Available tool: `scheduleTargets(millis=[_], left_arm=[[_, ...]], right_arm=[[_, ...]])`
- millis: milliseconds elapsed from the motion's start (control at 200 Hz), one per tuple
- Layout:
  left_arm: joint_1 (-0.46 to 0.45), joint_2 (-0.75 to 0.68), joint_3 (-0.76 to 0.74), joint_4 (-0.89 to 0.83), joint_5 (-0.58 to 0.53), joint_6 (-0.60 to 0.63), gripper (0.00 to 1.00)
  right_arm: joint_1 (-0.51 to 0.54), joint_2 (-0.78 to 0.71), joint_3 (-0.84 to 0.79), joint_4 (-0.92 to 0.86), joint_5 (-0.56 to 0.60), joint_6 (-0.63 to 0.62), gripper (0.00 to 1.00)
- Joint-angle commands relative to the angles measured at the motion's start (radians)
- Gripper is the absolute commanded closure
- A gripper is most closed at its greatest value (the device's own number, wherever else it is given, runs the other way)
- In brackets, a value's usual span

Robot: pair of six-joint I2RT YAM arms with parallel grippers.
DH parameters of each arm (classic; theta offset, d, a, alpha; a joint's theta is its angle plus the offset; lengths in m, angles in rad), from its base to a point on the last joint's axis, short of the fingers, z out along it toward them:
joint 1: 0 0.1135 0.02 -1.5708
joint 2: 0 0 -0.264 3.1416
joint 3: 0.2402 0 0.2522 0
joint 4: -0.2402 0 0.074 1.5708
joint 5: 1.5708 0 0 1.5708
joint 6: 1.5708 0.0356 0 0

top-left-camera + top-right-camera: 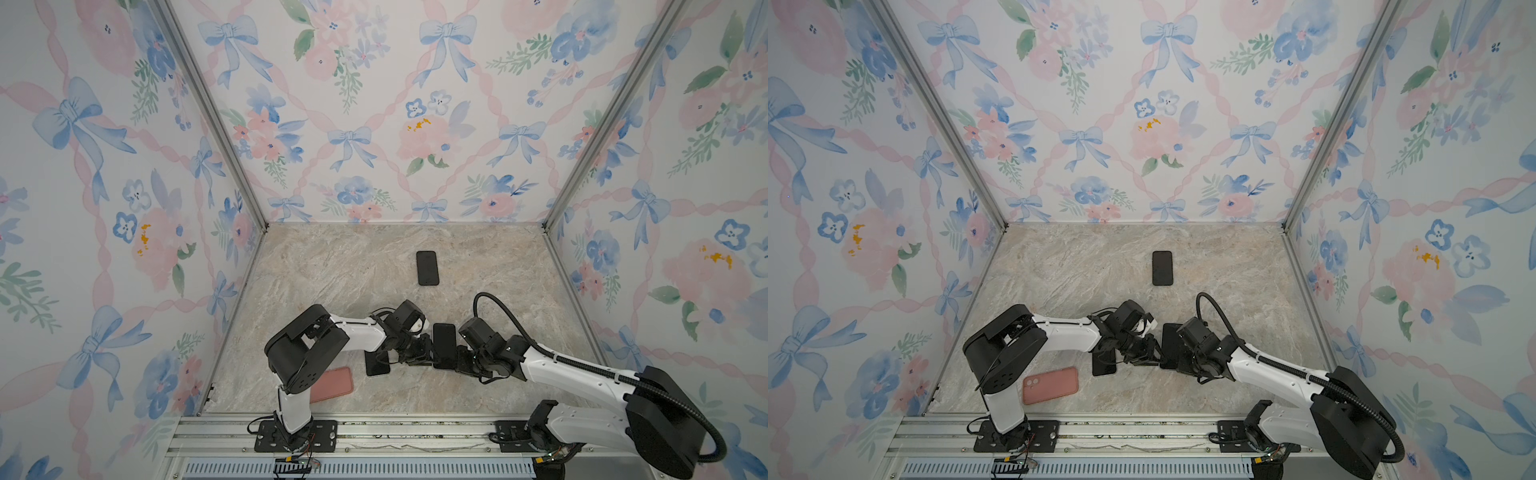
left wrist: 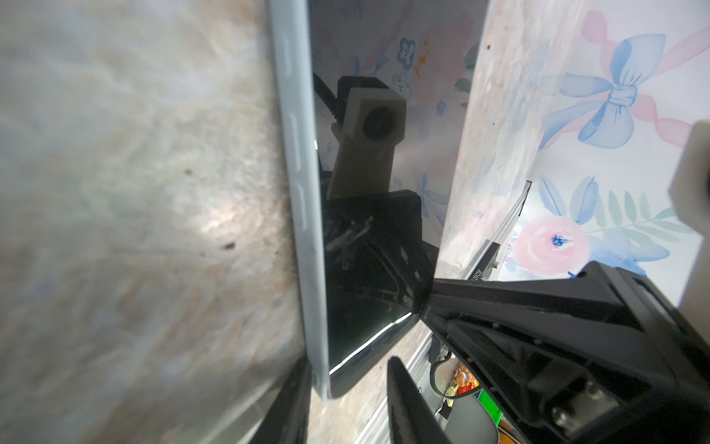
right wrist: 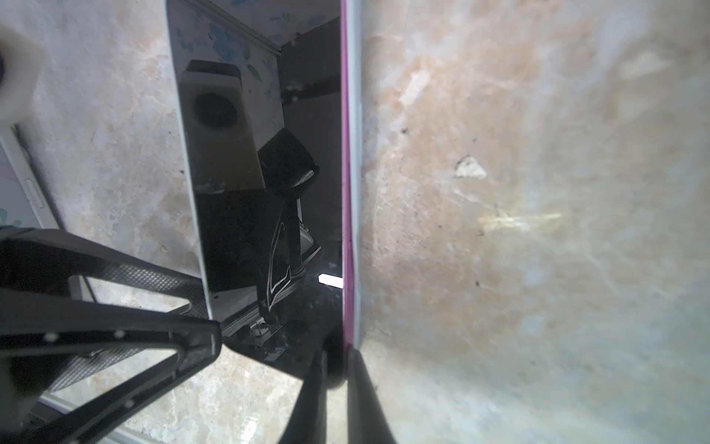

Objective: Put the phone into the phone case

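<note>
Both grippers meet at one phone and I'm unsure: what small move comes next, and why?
Probably close the left gripper on the phone. The right gripper is shut on its edge and holds it above the table, while the left jaws stand apart around it, with a gap to the screen.

We log the phone mid-front, between left tool and right tool. A second phone lies on the surface just left of it. The case lies front-left; a phone-shaped item lies behind, well apart.
</note>
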Motion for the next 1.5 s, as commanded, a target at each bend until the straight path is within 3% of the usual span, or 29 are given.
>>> scheduleTargets(millis=[0,740,885,1115,1495], left_arm=[[-0.023,0.013,-0.017,0.051,0.03,-0.017,0.66],[-0.024,-0.001,-0.025,0.062,0.03,-0.019,0.71],[-0.021,-0.01,-0.025,0.043,0.022,-0.014,0.71],[-0.017,-0.047,0.049,-0.217,-0.084,0.08,0.7],[-0.022,0.012,0.121,-0.271,-0.068,0.107,0.66]], right_arm=[[0.04,0.079,-0.04,0.112,-0.057,0.008,0.89],[0.06,0.109,-0.048,0.141,-0.049,0.026,0.9],[0.06,0.067,0.0,0.031,-0.019,0.004,0.9],[0.017,-0.069,0.055,-0.121,0.055,-0.029,0.79],[-0.029,0.001,0.041,-0.073,0.02,-0.05,0.63]])
